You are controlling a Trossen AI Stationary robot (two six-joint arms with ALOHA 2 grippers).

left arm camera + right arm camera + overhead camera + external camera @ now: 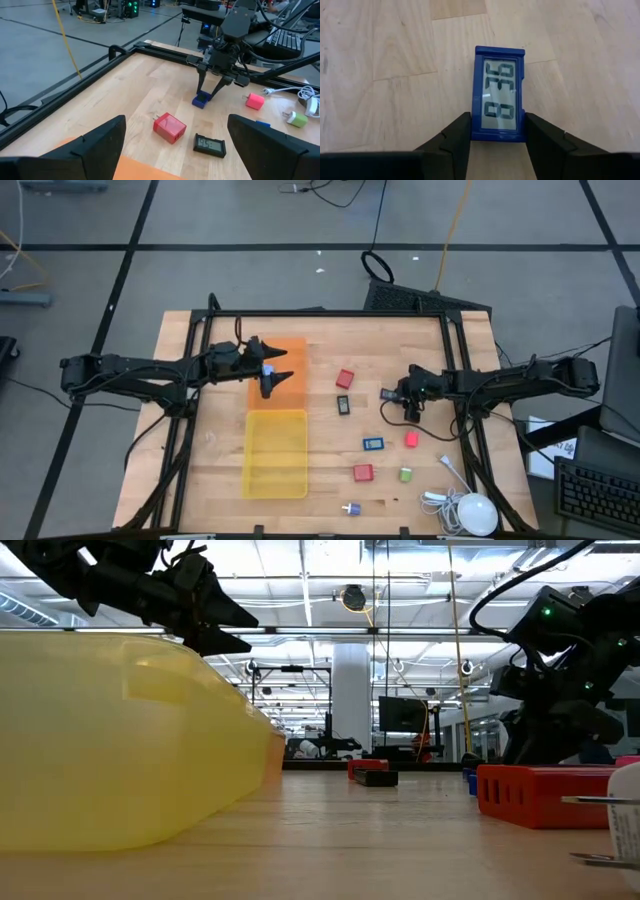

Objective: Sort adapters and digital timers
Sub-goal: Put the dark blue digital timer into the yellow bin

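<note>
My right gripper (pixel 396 394) stands right of the table's middle, pointing down, shut on a dark blue digital timer (pixel 498 97) with a pale display. My left gripper (pixel 282 367) hovers open above the orange tray (pixel 292 352), with nothing between its fingers in the left wrist view. Loose on the wood lie a red adapter (pixel 345 378), a black timer (pixel 343 405), a blue timer (pixel 373 444), a pink adapter (pixel 411 439), a second red adapter (pixel 362 472), a green adapter (pixel 405 474) and a white-purple adapter (pixel 350 508). My right gripper pinches the blue timer by its two long side edges (pixel 476 131), near one short end, one finger on each side. The fingers come from above, pointing down, and lie along the timer's length. In the left wrist view the blue timer (pixel 201 100) sits at the table surface under the fingertips.
An empty yellow tray (pixel 276 452) lies next to the orange one, toward the near edge. A white round device with cable (pixel 470 511) sits at the near right corner. A black frame (pixel 330 313) borders the far and side edges. Bare wood lies left of the trays.
</note>
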